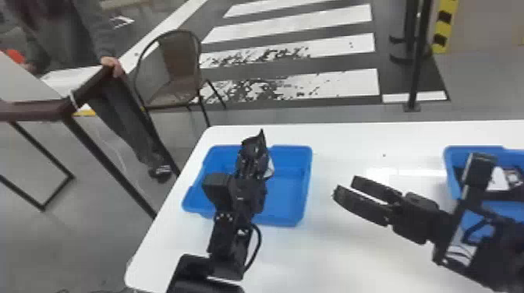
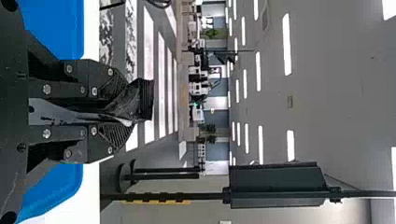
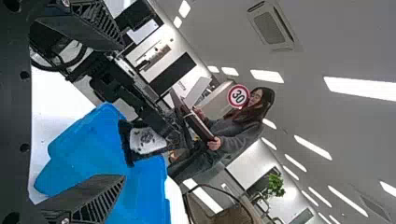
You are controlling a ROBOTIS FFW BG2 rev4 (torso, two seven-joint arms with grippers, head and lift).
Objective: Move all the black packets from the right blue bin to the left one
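Well, your left pincer (image 2: 122, 112) clamps a crinkled black plastic packet (image 2: 141, 100) above the blue plastic bin (image 1: 287, 195) beneath it, your right pincer (image 1: 345, 186) gaping alongside, and releasing too far forward could catch the far rim.

Right blue bin (image 1: 507, 206) partly cut off

Looks like I'm in some test lab: crosswalk stripes (image 1: 343, 83) indoors, ceiling lights (image 2: 286, 44), round road sign (image 3: 238, 96).
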